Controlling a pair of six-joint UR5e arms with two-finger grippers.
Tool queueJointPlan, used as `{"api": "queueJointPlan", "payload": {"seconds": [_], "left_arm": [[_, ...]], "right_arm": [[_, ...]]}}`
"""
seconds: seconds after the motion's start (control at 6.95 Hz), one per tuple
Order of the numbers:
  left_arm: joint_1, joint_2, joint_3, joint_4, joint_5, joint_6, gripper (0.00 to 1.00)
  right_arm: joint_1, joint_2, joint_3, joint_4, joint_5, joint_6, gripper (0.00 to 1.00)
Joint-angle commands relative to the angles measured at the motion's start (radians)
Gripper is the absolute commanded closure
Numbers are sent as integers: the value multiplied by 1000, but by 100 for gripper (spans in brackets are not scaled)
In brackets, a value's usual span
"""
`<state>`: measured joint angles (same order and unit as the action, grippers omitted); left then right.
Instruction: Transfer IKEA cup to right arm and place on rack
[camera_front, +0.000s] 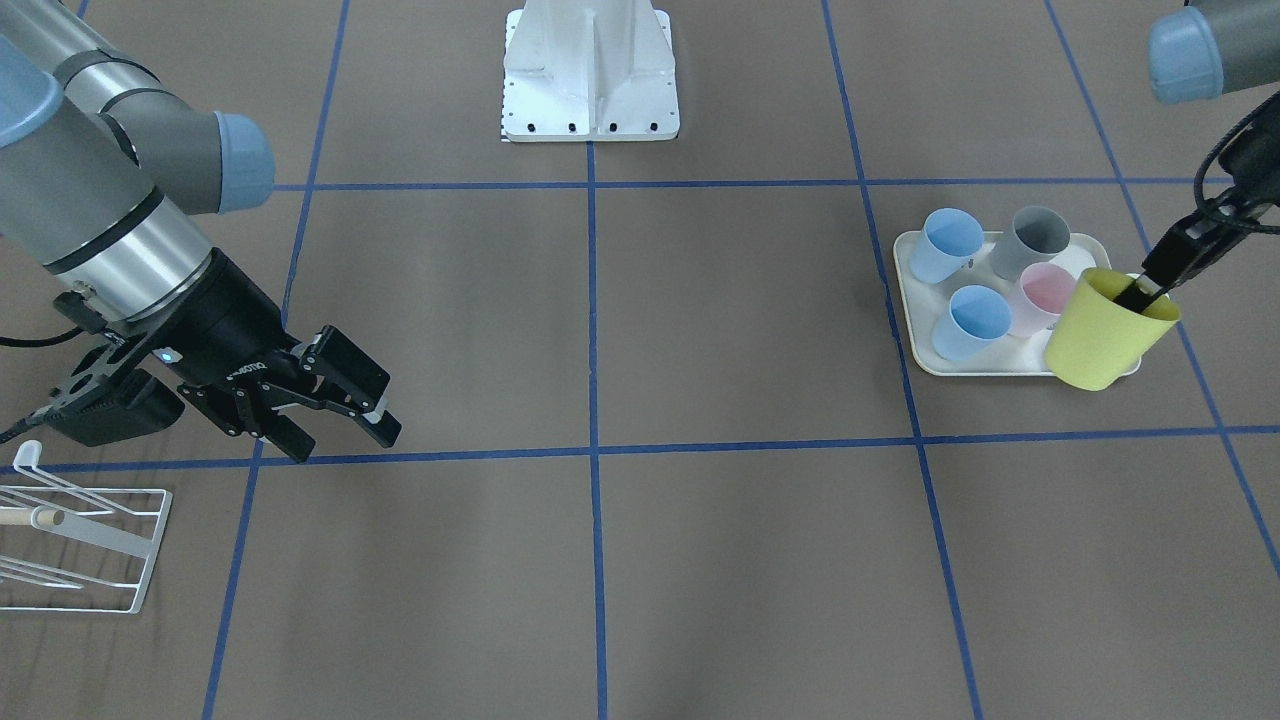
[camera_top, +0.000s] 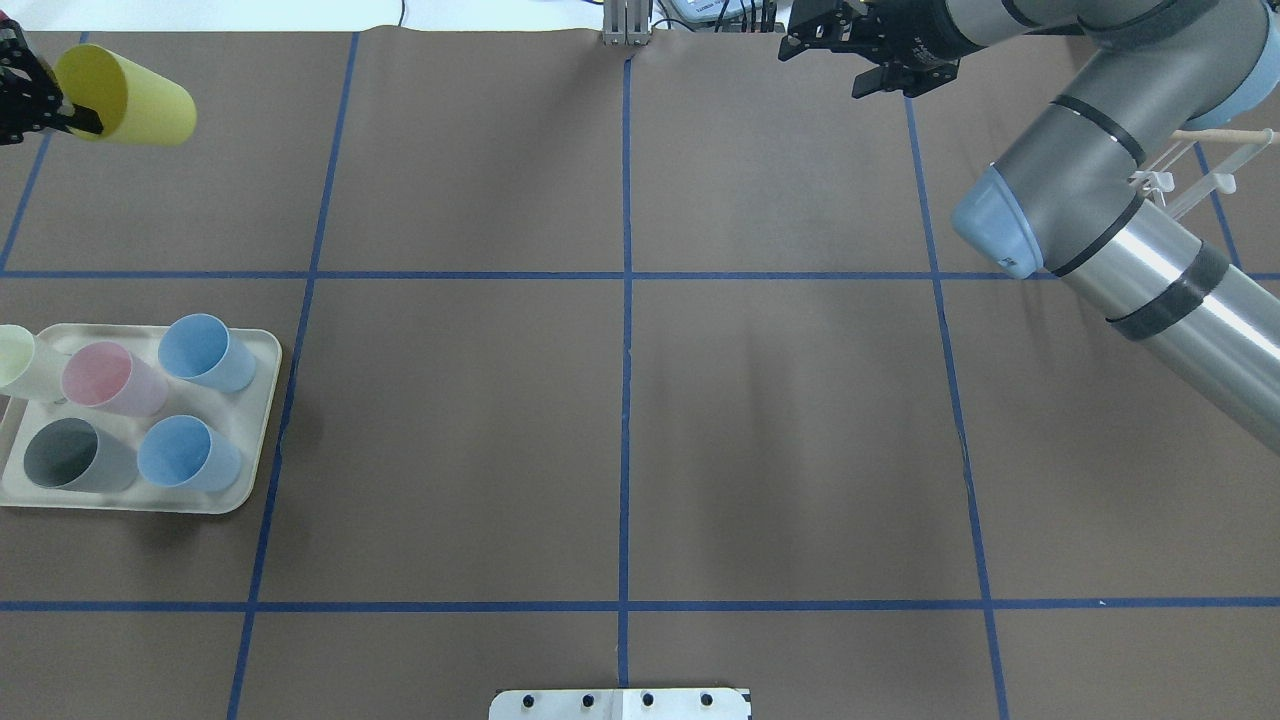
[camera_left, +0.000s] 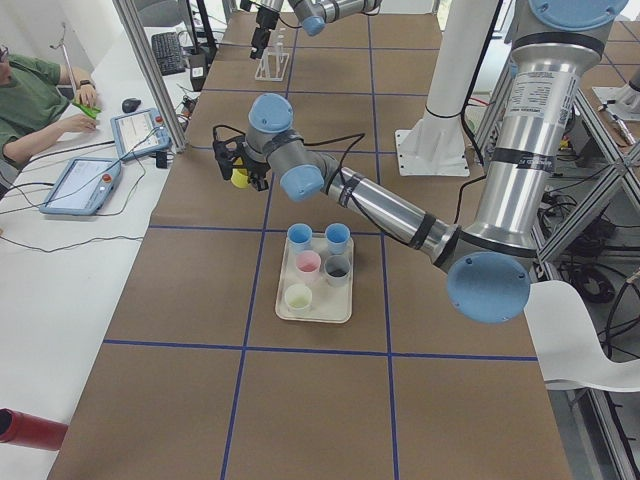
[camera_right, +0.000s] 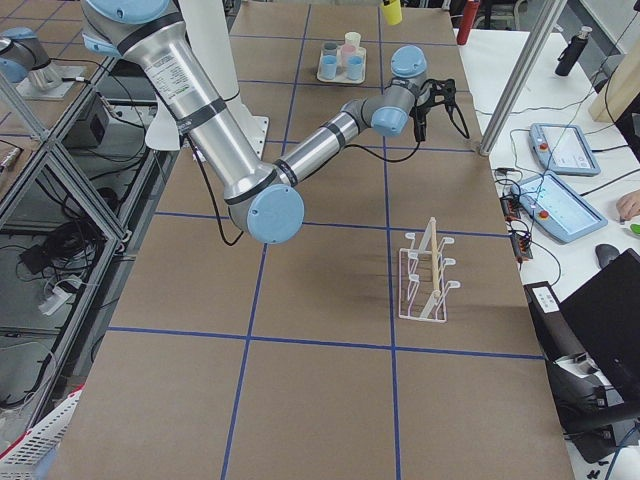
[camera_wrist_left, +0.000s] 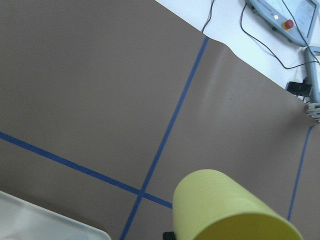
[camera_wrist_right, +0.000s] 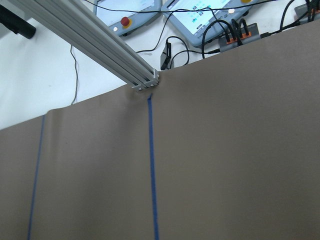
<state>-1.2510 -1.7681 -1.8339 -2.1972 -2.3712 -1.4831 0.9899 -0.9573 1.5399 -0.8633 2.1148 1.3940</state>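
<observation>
Handover is not yet under way, and the yellow cup (camera_front: 1105, 330) is held by the left gripper (camera_front: 1143, 290) alone. That gripper is clamped on the rim, with 1 finger inside the mouth and the other on the outer wall. The cup hangs clear of the table at its far left in the overhead view, beyond the tray (camera_front: 905, 300) on the operators' side. It is tipped only partly, with the mouth turned to the gripper and the closed base pointing toward the middle of the table.

On the tray stand 2 blue cups (camera_front: 972, 322), 1 pink cup (camera_front: 1040, 298) and 1 grey cup (camera_front: 1032, 242). The overhead view adds 1 pale cup at the tray's left edge.

The right gripper (camera_front: 340, 430) is well apart, across the whole table, with its jaws spread wide and nothing between them. The rack (camera_front: 90, 540) stands on the table just beside it, and no cup is on its prongs in these views.

The step in hand looks like the carry toward the meeting point. Next, the 2 arms likely need to close the gap near the centre line. The right gripper would then take the free base end or body, keeping away from the pinched rim. It should be firmly shut on the cup before the left gripper lets go. A release too early would drop the cup.
</observation>
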Motion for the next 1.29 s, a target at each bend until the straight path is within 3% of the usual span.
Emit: {"api": "queueJointPlan", "payload": {"seconds": [0.0,0.43,0.86,1.15], "left_arm": [[53,-37,19,-224,70,-290,100],[210,-42,44,-583,310,-634,100],[424,-132,44,-761,620,-868,100],[540,-175,47,-849,787,-881,100]], "right_arm": [[-36,2,-27,221,-63,251,0],[-66,2,-18,447,-122,535,0],[-135,2,-12,619,-277,680,0],[-151,22,25,621,-309,753,0]]}}
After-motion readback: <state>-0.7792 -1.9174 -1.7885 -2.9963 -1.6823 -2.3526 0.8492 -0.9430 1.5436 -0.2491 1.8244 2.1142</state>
